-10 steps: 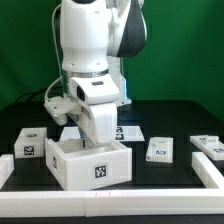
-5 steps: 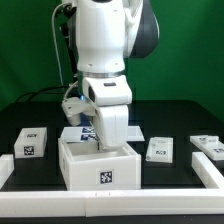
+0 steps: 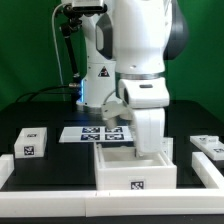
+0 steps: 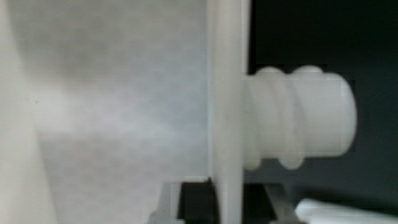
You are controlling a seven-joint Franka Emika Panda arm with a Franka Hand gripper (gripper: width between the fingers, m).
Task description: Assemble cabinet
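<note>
The cabinet body (image 3: 135,168), a large open white box with a tag on its front, stands near the front rail, right of centre in the exterior view. My gripper (image 3: 150,150) reaches down onto its back wall. In the wrist view the thin white wall (image 4: 228,100) runs between my dark fingers (image 4: 192,205), with my gripper (image 4: 228,205) shut on it. A ribbed white peg (image 4: 306,115) sticks out of that wall. A small tagged drawer block (image 3: 30,142) lies at the exterior view's left.
The marker board (image 3: 100,133) lies behind the cabinet body. Another tagged white piece (image 3: 208,146) sits at the exterior view's right. A white rail (image 3: 50,190) borders the front of the black table, with corner pieces at both sides.
My arm has moved to the exterior view's right and taken the cabinet body with it. The marker board is now uncovered and the block that lay right of the box is hidden.
</note>
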